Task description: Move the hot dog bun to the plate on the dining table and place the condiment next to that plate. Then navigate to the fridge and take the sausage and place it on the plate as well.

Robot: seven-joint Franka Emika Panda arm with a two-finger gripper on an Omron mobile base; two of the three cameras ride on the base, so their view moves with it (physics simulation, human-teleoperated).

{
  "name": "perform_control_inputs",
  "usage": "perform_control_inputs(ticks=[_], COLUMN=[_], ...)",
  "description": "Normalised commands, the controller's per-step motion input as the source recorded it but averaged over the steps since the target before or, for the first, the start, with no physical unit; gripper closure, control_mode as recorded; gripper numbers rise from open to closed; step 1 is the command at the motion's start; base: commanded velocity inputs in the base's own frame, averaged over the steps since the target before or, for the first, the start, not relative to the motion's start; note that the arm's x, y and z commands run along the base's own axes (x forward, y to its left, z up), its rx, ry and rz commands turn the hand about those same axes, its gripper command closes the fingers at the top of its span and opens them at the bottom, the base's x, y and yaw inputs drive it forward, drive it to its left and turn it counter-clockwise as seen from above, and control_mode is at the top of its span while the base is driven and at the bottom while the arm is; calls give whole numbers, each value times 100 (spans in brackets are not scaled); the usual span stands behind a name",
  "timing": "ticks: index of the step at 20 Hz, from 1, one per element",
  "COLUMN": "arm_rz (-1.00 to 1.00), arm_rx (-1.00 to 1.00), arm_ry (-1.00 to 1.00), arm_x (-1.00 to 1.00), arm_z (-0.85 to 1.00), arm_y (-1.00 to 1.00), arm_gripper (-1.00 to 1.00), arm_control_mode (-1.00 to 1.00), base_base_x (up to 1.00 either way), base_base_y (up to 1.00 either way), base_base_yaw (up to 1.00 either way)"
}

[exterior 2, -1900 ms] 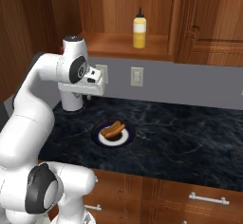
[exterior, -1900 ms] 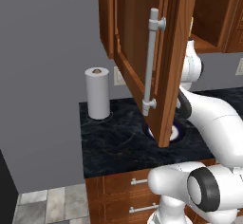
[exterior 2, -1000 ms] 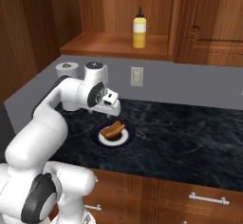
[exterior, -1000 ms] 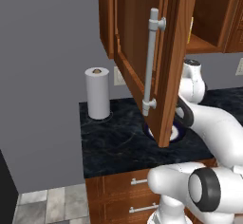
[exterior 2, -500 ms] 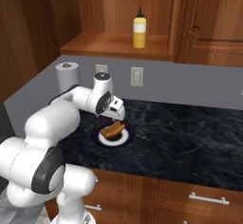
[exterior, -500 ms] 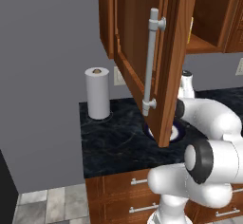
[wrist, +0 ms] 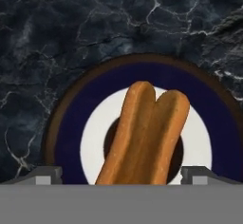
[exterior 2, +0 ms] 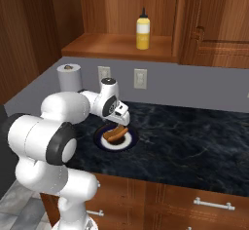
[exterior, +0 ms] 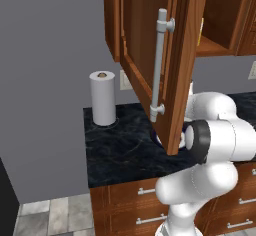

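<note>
Orange-tan, one hot dog bun (wrist: 144, 133) lies under the wide-open, empty hand (wrist: 121, 172).

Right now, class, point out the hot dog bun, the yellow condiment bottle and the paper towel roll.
hot dog bun (wrist: 144, 137), hand view, middle of the split.
condiment bottle (exterior 2: 142, 33), right base view, yellow body.
paper towel roll (exterior: 102, 99), left base view, white side.
</note>
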Motion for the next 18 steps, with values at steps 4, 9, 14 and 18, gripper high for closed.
perform_control_inputs(ticks=[4, 9, 14, 18], arm_rz=[-12, -11, -4, 0], arm_rx=[0, 0, 0, 0], arm_ry=[0, 0, 0, 0], arm_x=[2, -5, -17, -4], arm_z=[-23, -8, -5, -18], arm_y=[-7, -9, -4, 0], arm_gripper=[-100, -100, -100, -100], arm_control_mode=[-100, -100, -100, -100], base_base_x=[0, 0, 0, 0], base_base_y=[0, 0, 0, 0], base_base_yaw=[0, 0, 0, 0])
